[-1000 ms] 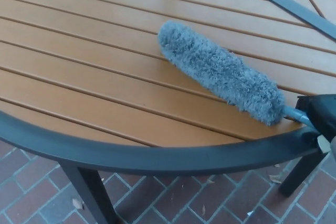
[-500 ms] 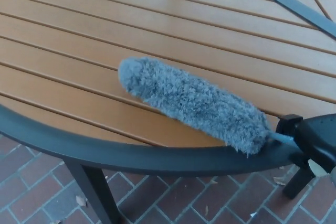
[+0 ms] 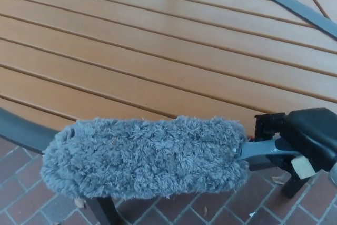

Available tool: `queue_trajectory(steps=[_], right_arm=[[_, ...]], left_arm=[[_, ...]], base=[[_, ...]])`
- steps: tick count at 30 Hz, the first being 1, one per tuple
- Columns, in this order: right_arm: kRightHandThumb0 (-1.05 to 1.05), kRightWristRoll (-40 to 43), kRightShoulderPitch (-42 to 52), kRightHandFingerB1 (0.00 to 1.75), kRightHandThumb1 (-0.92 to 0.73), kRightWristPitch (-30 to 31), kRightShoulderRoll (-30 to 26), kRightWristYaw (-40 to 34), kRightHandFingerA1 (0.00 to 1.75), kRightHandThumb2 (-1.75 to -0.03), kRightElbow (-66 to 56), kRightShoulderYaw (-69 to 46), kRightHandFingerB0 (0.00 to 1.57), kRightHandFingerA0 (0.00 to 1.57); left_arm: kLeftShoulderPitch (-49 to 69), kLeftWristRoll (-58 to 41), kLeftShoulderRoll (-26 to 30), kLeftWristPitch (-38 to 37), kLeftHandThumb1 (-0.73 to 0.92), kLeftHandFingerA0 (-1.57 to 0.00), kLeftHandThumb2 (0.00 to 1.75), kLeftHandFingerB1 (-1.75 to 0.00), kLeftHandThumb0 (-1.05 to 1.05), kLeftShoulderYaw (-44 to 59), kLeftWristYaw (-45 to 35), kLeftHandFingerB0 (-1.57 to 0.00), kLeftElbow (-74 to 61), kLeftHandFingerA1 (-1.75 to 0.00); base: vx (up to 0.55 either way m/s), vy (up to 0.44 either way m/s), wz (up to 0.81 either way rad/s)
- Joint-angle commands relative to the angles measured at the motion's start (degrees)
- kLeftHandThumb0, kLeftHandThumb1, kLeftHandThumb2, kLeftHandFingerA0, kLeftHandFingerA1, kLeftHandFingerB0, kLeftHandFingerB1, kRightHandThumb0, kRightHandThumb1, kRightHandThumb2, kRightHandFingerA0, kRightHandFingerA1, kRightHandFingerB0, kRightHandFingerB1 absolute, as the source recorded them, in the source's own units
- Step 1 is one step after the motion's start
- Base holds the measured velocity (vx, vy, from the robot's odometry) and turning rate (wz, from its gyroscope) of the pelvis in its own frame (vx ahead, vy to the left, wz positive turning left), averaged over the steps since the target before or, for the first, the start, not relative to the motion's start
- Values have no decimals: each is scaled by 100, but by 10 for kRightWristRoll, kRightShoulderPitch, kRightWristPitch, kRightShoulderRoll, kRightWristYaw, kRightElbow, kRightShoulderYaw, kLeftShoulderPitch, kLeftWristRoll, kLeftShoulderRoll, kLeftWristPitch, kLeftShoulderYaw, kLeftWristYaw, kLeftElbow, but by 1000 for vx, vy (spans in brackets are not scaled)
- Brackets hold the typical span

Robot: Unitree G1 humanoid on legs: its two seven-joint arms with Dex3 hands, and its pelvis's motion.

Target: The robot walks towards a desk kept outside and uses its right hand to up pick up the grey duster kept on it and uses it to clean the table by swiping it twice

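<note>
The grey fluffy duster [image 3: 145, 156] lies nearly level across the near rim of the table, its head covering the dark metal edge [image 3: 21, 128] and hanging out over the brick paving. Its light blue-grey handle [image 3: 260, 149] runs right into my right hand [image 3: 308, 138], a black hand at the lower right that is shut on the handle. The orange slatted tabletop [image 3: 158, 51] fills the upper picture. My left hand does not show.
A dark metal bar [image 3: 287, 1] crosses the tabletop at the upper right. Below the rim, a black table leg [image 3: 100, 212] and another leg [image 3: 295, 183] stand on red brick paving [image 3: 21, 183] with a few dry leaves.
The duster has swept from the middle right of the tabletop toward me and to the left, ending over the near rim. My right hand has come further into view.
</note>
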Motion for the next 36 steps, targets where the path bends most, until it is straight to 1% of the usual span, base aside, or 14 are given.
queue_trajectory(steps=[1, 6, 7, 8, 9, 13, 15, 16, 19, 28, 29, 32, 33, 36], right_arm=[[-25, 101, 36, 163, -53, -17, 11, 76, 175, -117, -66, -30, 77, 90], [-25, 114, 44, 163, -53, -6, 24, 95, 175, -117, -80, -46, 77, 90], [-20, 166, 17, 166, -48, 33, 54, 98, 175, -129, -80, -88, 76, 89], [-20, 231, -16, 166, -48, 82, 91, 101, 175, -129, -79, -141, 76, 89], [-20, 247, -37, 171, -49, 113, 104, 103, 175, -130, -80, -162, 75, 90], [-18, 255, -86, 173, -48, 172, 123, 114, 175, -134, -79, -200, 75, 94], [-16, 270, -142, 169, -43, 241, 146, 110, 175, -140, -82, -237, 79, 97], [-16, 271, -148, 169, -43, 249, 150, 110, 175, -140, -83, -241, 79, 97], [-16, 265, -175, 165, -40, 253, 154, 106, 175, -142, -62, -256, 80, 98], [-15, 240, -258, 165, -40, 263, 152, 78, 175, -142, 35, -292, 81, 96], [-14, 216, -277, 164, -43, 224, 131, 60, 175, -133, 89, -286, 78, 92], [-14, 180, -307, 164, -43, 165, 99, 31, 175, -133, 176, -278, 78, 92], [-17, 164, -311, 169, -53, 135, 82, 22, 175, -108, 207, -268, 71, 87], [-17, 142, -319, 169, -53, 83, 55, 4, 175, -108, 264, -250, 71, 87]], left_arm=[[2, 4, 7, 15, 65, -74, 59, -50, -9, 0, 5, -69, 2, -51], [0, 4, 6, 15, 65, -74, 59, -50, -9, 0, 4, -69, 3, -51], [3, 3, 5, 13, 64, -76, 58, -50, -11, 0, 4, -70, 1, -52], [7, 2, 4, 10, 64, -76, 58, -50, -11, 1, 5, -70, -1, -52], [9, 2, 4, 10, 63, -75, 58, -49, -13, 1, 5, -69, -1, -51], [9, 6, 4, 11, 64, -76, 58, -49, -11, -2, 10, -68, 2, -51], [14, 1, 2, 9, 65, -77, 59, -50, -10, 2, 4, -70, 0, -51], [14, 0, 2, 9, 65, -77, 59, -50, -10, 3, 3, -70, 0, -51], [15, 3, 2, 8, 67, -75, 59, -49, -11, 0, 6, -66, -2, -51], [15, 3, 0, 10, 66, -75, 59, -50, -11, -1, 9, -66, -4, -52], [15, 3, 1, 11, 66, -75, 59, -49, -11, -1, 10, -66, -3, -52], [14, 4, 2, 14, 66, -75, 59, -49, -11, -1, 11, -66, -1, -52], [13, 1, 2, 13, 65, -74, 59, -50, -10, 1, 7, -67, -2, -53], [13, -4, 1, 11, 65, -74, 59, -50, -10, 5, 1, -67, -3, -53]], base=[[0, 0, 0], [0, 0, 0], [0, 0, 0], [0, 0, 0], [0, 0, 0], [0, 0, 0], [0, 0, 0], [0, 0, 0], [0, 0, 0], [0, 0, 0], [0, 0, 0], [0, 0, 0], [0, 0, 0], [0, 0, 0]])
